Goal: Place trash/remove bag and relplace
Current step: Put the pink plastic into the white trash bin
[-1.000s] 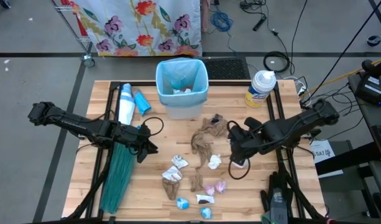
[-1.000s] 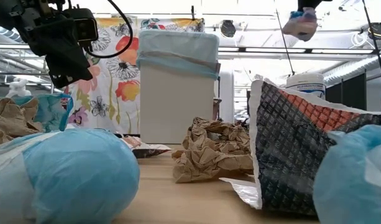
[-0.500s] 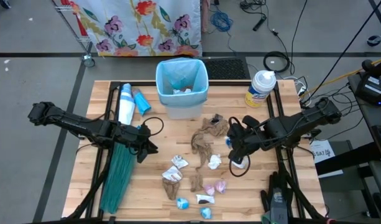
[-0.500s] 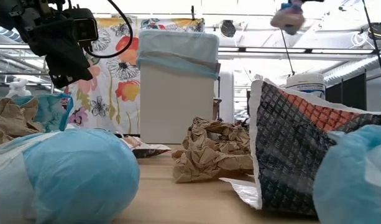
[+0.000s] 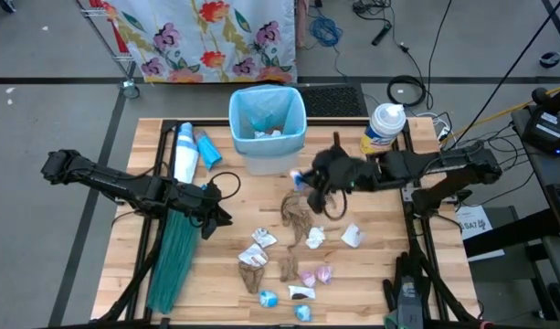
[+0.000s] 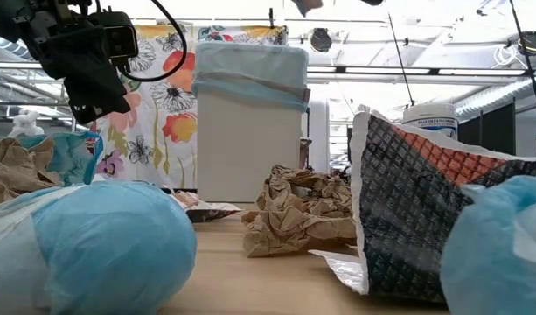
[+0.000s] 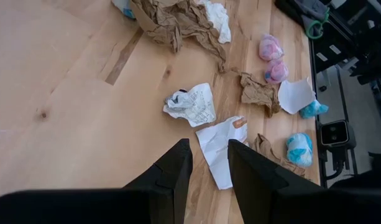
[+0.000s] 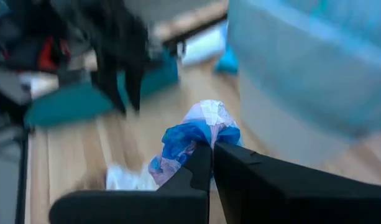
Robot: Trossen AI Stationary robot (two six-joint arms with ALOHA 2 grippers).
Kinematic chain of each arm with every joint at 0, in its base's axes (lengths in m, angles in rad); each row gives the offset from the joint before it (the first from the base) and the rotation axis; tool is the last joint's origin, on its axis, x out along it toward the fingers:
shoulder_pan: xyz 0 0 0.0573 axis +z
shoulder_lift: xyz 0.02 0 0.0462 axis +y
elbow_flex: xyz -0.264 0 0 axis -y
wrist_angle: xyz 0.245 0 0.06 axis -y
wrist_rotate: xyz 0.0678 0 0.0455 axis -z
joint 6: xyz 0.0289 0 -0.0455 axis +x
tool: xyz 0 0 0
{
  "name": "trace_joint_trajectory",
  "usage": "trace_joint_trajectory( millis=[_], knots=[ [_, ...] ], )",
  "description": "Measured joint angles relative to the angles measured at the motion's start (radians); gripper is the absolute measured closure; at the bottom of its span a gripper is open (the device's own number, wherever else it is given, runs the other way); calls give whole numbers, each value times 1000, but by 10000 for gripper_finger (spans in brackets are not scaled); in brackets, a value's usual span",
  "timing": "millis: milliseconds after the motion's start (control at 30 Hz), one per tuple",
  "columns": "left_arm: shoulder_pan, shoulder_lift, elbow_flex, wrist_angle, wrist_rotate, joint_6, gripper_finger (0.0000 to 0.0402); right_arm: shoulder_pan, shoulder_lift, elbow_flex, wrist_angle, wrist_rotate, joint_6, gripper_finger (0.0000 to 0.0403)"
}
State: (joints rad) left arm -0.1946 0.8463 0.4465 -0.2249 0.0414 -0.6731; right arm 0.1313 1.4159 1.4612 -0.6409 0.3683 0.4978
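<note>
The bin [image 5: 268, 128], lined with the pale-blue bag [image 5: 261, 108], stands at the table's far middle. My right gripper [image 5: 302, 179] hovers just near and right of it, shut on a small blue, white and pink wrapper [image 8: 199, 134]. In the low view only a scrap of that wrapper [image 6: 307, 6] shows at the top edge. More trash lies on the table: brown paper towels [image 5: 302, 203], white wads [image 5: 261, 239], and pink and blue wrappers [image 5: 316, 274]. The teal-green bag [image 5: 174, 256] lies along the left side. My left gripper [image 5: 217, 213] waits open beside it. My right gripper pinches the wrapper's near edge [image 8: 206, 142] between its two fingertips [image 8: 196, 168]. The rest of the wrapper bulges out beyond the fingers. It is lifted clear of the table, with the bin wall [image 8: 302, 81] close ahead.
A white wipes tub [image 5: 383, 129] stands at the far right. A white roll and a blue item [image 5: 190, 151] lie left of the bin. A flat white scrap [image 5: 353, 236] lies on the right. Bare wood shows between my left gripper and the scraps.
My right gripper, still shut on the wrapper, has swung from the table's right side toward the left and far edge, ending beside the bin. It rose out of the top of the low view. The white scrap it hovered over now lies uncovered.
</note>
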Motion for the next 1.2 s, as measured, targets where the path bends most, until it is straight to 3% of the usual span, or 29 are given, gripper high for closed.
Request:
trace_joint_trajectory(
  millis=[200, 333, 833, 1200],
  knots=[
    [0, 0, 0, 0, 0, 0, 293, -160, 75, 0, 183, -169, -50, 403],
    [0, 0, 0, 0, 0, 0, 293, -248, 148, 53, 214, -214, -63, 403],
    [0, 0, 0, 0, 0, 0, 293, -440, 417, 427, 109, -216, -148, 399],
    [0, 0, 0, 0, 0, 0, 293, -455, 388, 467, 30, -207, -182, 316]
  ],
)
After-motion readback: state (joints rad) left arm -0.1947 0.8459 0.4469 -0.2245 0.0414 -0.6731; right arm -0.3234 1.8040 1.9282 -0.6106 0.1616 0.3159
